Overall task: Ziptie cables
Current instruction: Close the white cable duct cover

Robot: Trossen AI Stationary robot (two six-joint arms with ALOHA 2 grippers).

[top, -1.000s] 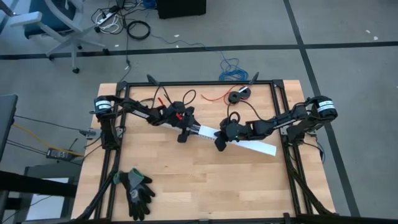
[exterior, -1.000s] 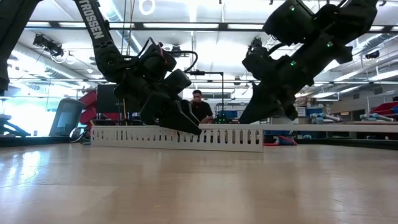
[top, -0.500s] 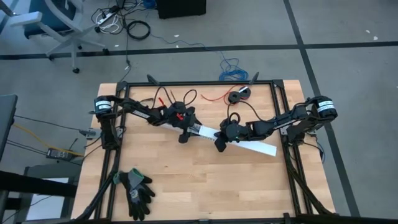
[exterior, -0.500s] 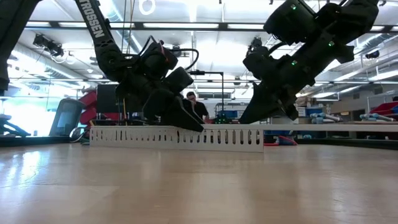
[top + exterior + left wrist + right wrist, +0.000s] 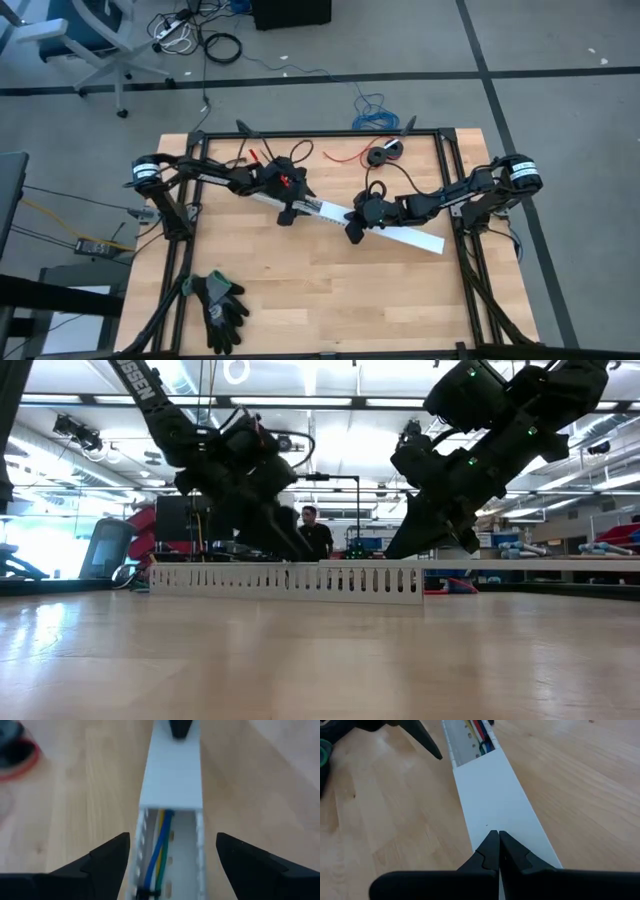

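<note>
Several cables (image 5: 159,845) lengthwise inside slotted duct (image 5: 172,780)

You see a pale wooden table (image 5: 330,290) with visible grain; on it a smooth matt white plastic duct (image 5: 495,800) and dark cloth gloves (image 5: 220,305).

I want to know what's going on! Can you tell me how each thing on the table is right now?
Left gripper: open, over the duct.
Right gripper: shut, tips on the lid.
Duct: partly covered.
Lid: part way along the duct.
Cables: lying inside the duct.
Gloves: lying unused.
</note>
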